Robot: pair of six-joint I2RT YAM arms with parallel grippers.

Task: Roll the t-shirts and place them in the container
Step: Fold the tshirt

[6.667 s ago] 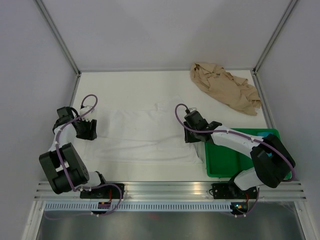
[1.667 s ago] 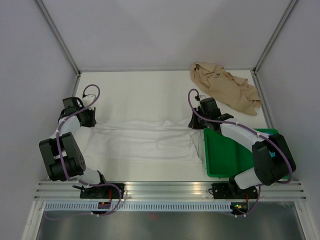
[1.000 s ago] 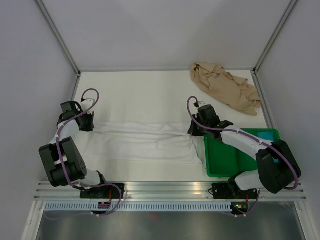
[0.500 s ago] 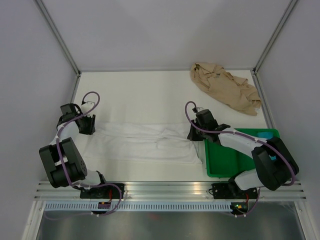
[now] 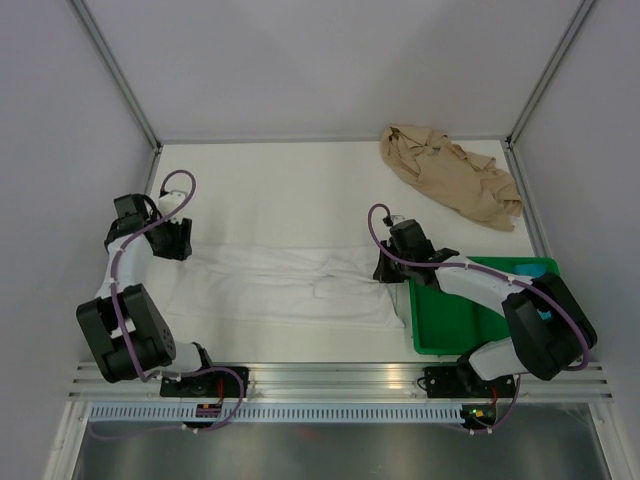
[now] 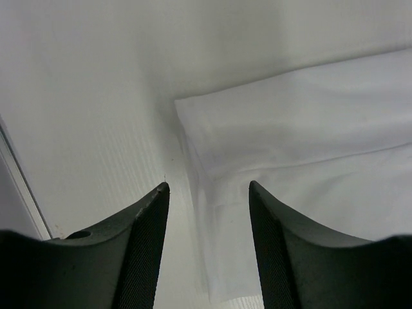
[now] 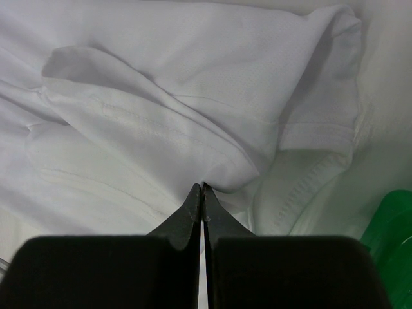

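Note:
The white t-shirt (image 5: 290,285) lies folded into a long band across the table, from left to the tray. My left gripper (image 5: 172,240) hovers over the band's left end, open, with the shirt's corner (image 6: 193,116) lying flat below and between the fingers (image 6: 145,244), untouched. My right gripper (image 5: 385,265) is at the band's right end, shut on a bunched fold of the white t-shirt (image 7: 193,96) right at its tips (image 7: 203,187). The tan t-shirt (image 5: 450,175) lies crumpled at the back right, away from both grippers.
A green plastic tray (image 5: 480,310) sits at the near right under the right arm, its corner (image 7: 393,219) showing beside the white cloth. A metal frame edges the table, with the left rail (image 5: 152,190) close to the left gripper.
The left gripper has opened and let go of the shirt's left end, lifting slightly away. The right gripper, still shut, has drawn its fold a little toward the near side.

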